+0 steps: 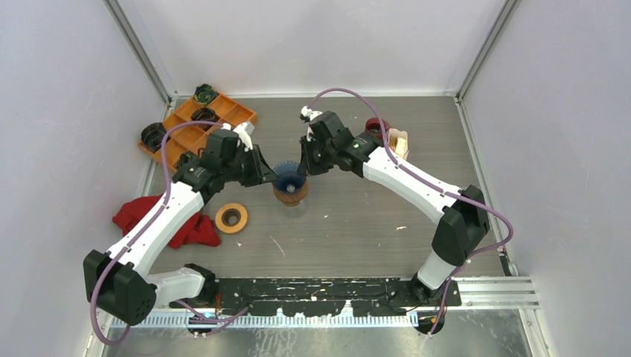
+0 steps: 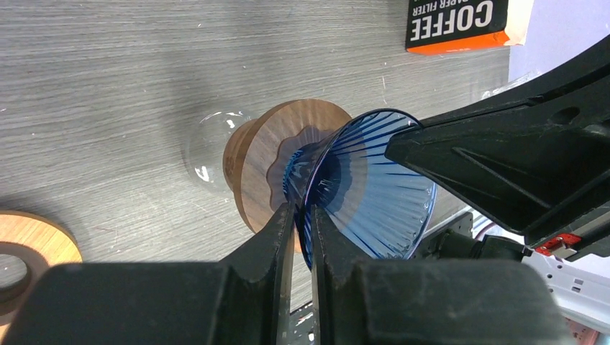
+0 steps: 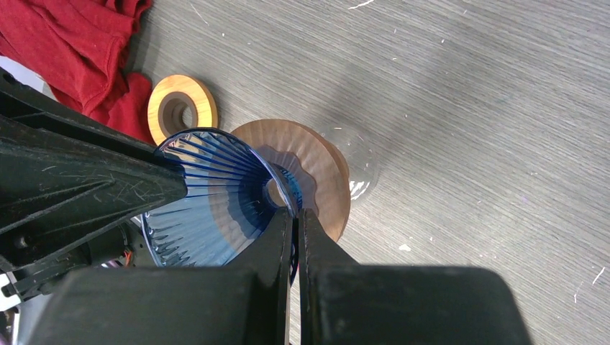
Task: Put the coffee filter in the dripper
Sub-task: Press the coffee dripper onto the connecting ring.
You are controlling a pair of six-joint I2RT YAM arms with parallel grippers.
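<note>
the filter box (image 2: 457,23) is cut off at the frame edge, well apart from the dripper (image 2: 374,188). my left gripper (image 2: 302,213) and right gripper (image 3: 296,218) each pinch its thin rim, jaws nearly closed.

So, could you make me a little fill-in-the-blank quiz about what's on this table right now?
1. The left gripper and right gripper both pinch the wall of the ____ dripper.
2. The dripper sits on a ____ collar.
3. The cloth beside the left arm is ____.
4. The largest word on the box is ____.

Missing words: blue; wooden; red; coffee.
</note>
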